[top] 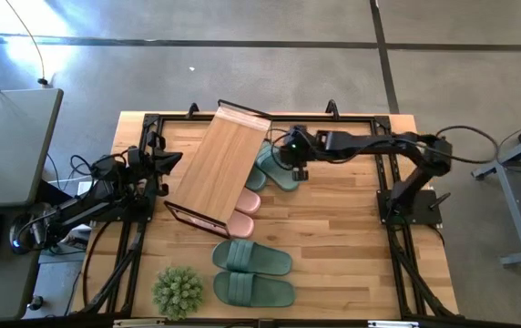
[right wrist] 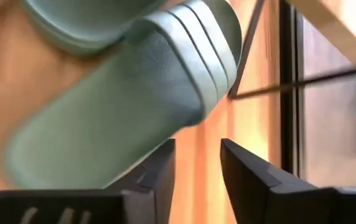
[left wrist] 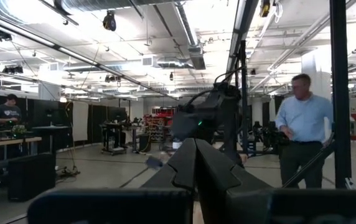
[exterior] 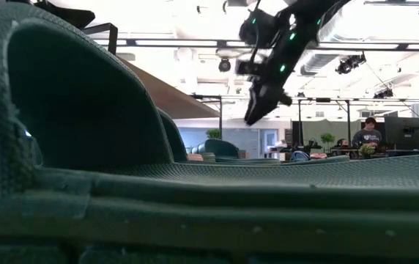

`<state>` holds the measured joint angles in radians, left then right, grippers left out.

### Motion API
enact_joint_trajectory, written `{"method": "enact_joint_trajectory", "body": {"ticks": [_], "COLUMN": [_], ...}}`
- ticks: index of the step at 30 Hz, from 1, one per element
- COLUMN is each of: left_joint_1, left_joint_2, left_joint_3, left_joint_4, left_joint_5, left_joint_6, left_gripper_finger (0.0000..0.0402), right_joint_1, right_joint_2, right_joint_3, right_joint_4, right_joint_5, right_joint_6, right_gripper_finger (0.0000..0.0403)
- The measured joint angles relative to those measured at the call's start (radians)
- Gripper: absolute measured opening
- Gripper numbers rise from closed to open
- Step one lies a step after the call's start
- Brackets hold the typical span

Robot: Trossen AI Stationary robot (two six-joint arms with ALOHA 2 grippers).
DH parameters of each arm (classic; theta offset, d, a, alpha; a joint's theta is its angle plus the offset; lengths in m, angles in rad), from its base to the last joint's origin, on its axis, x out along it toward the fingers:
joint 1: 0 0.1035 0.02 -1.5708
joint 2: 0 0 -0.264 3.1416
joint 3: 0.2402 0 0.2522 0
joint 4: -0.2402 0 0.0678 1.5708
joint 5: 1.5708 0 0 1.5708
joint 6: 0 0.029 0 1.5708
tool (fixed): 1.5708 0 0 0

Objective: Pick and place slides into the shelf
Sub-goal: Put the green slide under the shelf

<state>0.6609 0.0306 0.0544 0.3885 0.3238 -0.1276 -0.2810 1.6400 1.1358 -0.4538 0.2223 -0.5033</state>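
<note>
My right pincer hangs open and empty over the sage-green rubber slide beside the bamboo shelf — moving away after letting the slide go.

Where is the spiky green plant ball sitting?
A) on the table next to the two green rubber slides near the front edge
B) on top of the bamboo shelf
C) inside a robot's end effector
A: the spiky green plant ball sits on the wooden table, beside the pair of sage-green rubber slides.

Right tool over green slides beside the tilted shelf; another green pair near a plant ball.
</note>
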Motion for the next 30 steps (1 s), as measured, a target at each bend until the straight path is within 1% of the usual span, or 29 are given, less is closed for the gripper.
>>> {"method": "enact_joint_trajectory", "body": {"ticks": [3,5,8,10,11,14,17,19,22,24,26,28,30], "left_joint_1": [0.0,0.0,0.0,0.0,0.0,0.0,0.0,0.0,0.0,0.0,0.0,0.0,0.0], "left_joint_2": [0.0,0.0,0.0,0.0,0.0,0.0,0.0,0.0,0.0,0.0,0.0,0.0,0.0], "left_joint_3": [0.0,0.0,0.0,0.0,0.0,0.0,0.0,0.0,0.0,0.0,0.0,0.0,0.0], "left_joint_4": [0.0,0.0,0.0,-0.001,-0.003,-0.003,-0.003,-0.003,-0.003,-0.003,-0.003,-0.002,-0.002], "left_joint_5": [0.011,0.025,0.043,0.051,0.054,0.059,0.065,0.069,0.069,0.069,0.069,0.069,0.069], "left_joint_6": [0.0,0.0,0.0,0.0,0.0,0.0,-0.001,-0.007,-0.008,-0.008,-0.008,-0.008,-0.008], "left_gripper_finger": [0.0001,0.0001,0.0001,0.0001,0.0001,0.0001,0.0001,0.0001,0.0001,0.0001,0.0001,0.0001,0.0001], "right_joint_1": [0.04,0.059,0.084,0.114,0.137,0.23,0.339,0.408,0.488,0.511,0.51,0.497,0.472], "right_joint_2": [-0.08,-0.132,-0.2,-0.235,-0.25,-0.276,-0.28,-0.279,-0.279,-0.279,-0.279,-0.277,-0.261], "right_joint_3": [0.0,0.0,-0.002,-0.016,-0.028,-0.079,-0.157,-0.228,-0.343,-0.412,-0.461,-0.491,-0.5], "right_joint_4": [-0.09,-0.143,-0.197,-0.216,-0.216,-0.205,-0.194,-0.116,0.093,0.206,0.278,0.295,0.302], "right_joint_5": [-0.001,-0.055,-0.186,-0.222,-0.203,-0.096,-0.038,-0.012,0.051,0.122,0.177,0.209,0.21], "right_joint_6": [0.206,0.382,0.64,0.789,0.859,1.047,1.216,1.342,1.508,1.592,1.639,1.65,1.645], "right_gripper_finger": [0.0082,0.0056,0.0015,0.0005,0.0006,0.0003,0.0002,0.0001,0.0,0.0,0.0,0.0,0.0]}}
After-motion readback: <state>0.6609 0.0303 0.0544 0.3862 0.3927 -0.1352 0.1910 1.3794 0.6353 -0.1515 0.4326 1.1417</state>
